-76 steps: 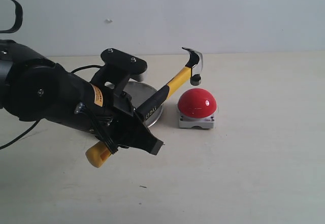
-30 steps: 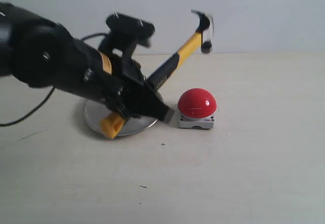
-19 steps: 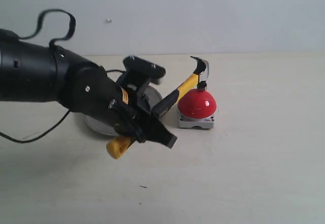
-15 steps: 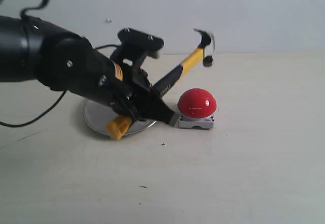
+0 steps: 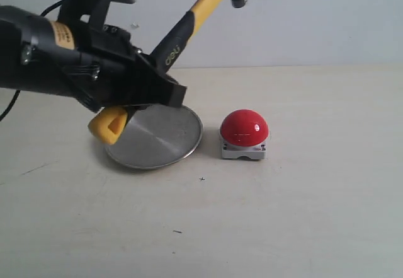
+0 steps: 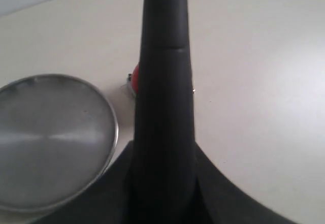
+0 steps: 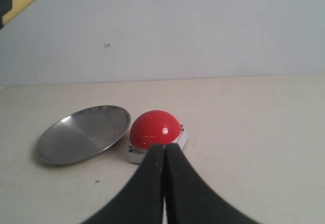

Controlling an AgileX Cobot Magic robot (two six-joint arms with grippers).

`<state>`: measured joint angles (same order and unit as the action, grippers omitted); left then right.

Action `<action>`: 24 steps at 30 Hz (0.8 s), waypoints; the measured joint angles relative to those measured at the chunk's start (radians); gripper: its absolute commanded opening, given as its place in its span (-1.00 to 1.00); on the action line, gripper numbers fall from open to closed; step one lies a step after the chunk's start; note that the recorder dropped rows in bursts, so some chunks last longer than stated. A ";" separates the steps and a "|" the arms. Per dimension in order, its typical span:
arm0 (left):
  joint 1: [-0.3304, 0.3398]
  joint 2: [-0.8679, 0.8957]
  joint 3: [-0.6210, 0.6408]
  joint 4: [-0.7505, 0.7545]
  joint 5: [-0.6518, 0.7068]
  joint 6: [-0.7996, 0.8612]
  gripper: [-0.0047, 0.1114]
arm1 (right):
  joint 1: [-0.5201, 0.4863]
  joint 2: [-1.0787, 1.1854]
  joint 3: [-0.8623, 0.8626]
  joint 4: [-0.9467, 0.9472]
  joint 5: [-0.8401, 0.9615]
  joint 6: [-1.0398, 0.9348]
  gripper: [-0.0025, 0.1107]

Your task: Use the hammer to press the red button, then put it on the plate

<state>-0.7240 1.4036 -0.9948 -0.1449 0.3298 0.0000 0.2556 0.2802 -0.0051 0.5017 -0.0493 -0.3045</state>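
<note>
Hammer [image 5: 181, 34] lifted, gripped by left end effector [image 5: 156, 90], over plate [image 5: 158, 140]

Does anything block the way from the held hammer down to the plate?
Nothing visible does. The plate lies bare below the hammer in the left claw; the red button stands beside the plate, apart from it.

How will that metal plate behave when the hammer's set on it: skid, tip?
The plate looks thin, shallow and smooth, so it probably skids on the table if nudged. A load on its raised rim might tip it. The hammer looks head-heavy; likely lands hard.
</note>
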 measured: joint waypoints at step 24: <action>0.440 -0.024 0.313 -1.429 0.249 1.293 -0.92 | 0.000 0.000 0.000 0.000 0.000 0.000 -0.96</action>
<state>-0.2836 1.3796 -0.6817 -1.5741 0.5788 1.2935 0.2556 0.2802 -0.0051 0.5017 -0.0493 -0.3045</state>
